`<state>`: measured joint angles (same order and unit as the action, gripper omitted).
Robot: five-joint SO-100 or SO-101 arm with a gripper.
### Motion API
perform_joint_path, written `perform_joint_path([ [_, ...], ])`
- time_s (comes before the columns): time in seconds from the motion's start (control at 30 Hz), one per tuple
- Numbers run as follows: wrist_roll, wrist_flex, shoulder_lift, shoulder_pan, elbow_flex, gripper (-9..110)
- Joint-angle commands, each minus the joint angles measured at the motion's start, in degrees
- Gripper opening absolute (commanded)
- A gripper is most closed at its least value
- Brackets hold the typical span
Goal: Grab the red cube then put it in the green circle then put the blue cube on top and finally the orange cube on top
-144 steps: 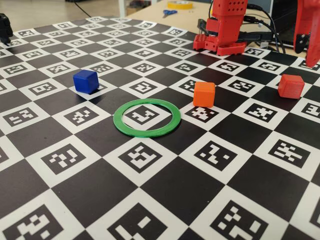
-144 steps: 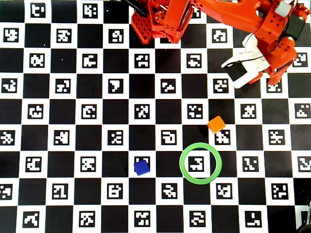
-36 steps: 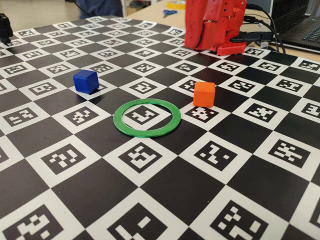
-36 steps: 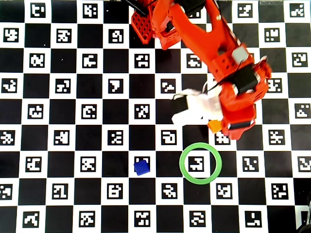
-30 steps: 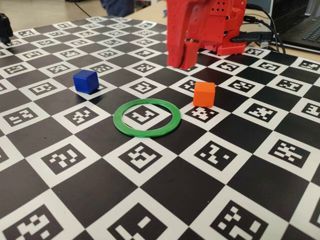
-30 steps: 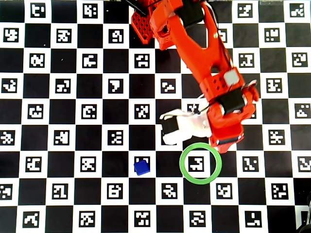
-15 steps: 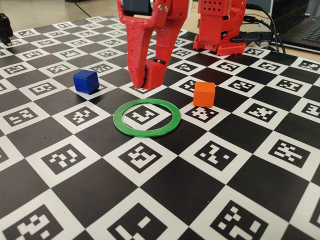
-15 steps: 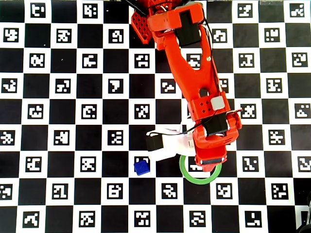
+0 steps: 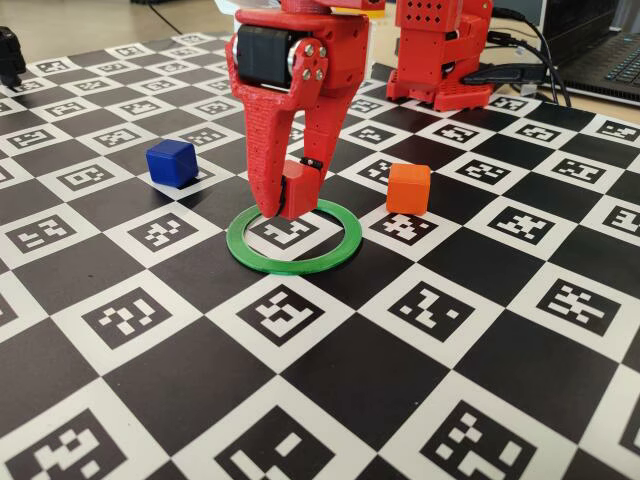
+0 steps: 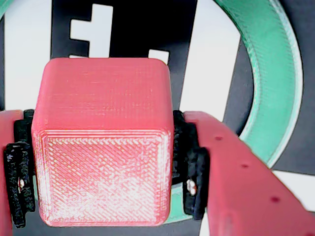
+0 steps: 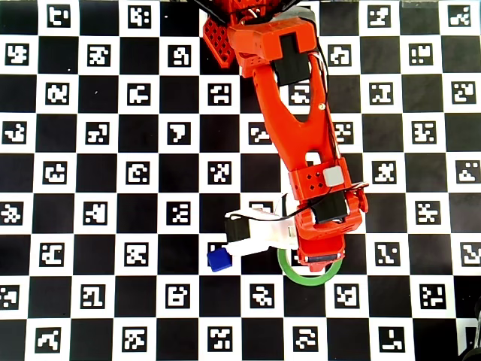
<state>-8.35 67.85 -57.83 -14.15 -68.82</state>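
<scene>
My red gripper is shut on the red cube and holds it low over the hollow centre of the green circle, near its far rim. I cannot tell whether the cube touches the board. In the wrist view the red cube sits between the black pads, with the green circle below it at the right. The blue cube lies left of the circle and the orange cube lies right of it, both apart from it. In the overhead view the arm hides the orange cube.
The board is a black-and-white checker of printed markers. The arm's red base stands at the back, with cables and a laptop at the back right. In the overhead view the blue cube and the circle's rim show beside the arm.
</scene>
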Motion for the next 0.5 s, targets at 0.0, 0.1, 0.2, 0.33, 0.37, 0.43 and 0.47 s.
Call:
perform_joint_path([
  [0.0,-0.88,-1.23,-1.93,0.44,3.78,3],
  [0.1,-1.14,-1.85,-1.32,0.35,3.43,3],
  [0.2,-1.41,-2.55,-0.97,0.18,2.9,3],
  [0.33,-1.49,-3.08,-0.44,-0.09,2.2,3],
  [0.37,-1.49,-3.16,-0.35,-0.09,2.02,3],
  [0.43,-1.49,-3.16,-0.09,-0.09,1.85,3],
  [0.47,-1.49,-3.16,-0.09,-0.09,1.76,3],
])
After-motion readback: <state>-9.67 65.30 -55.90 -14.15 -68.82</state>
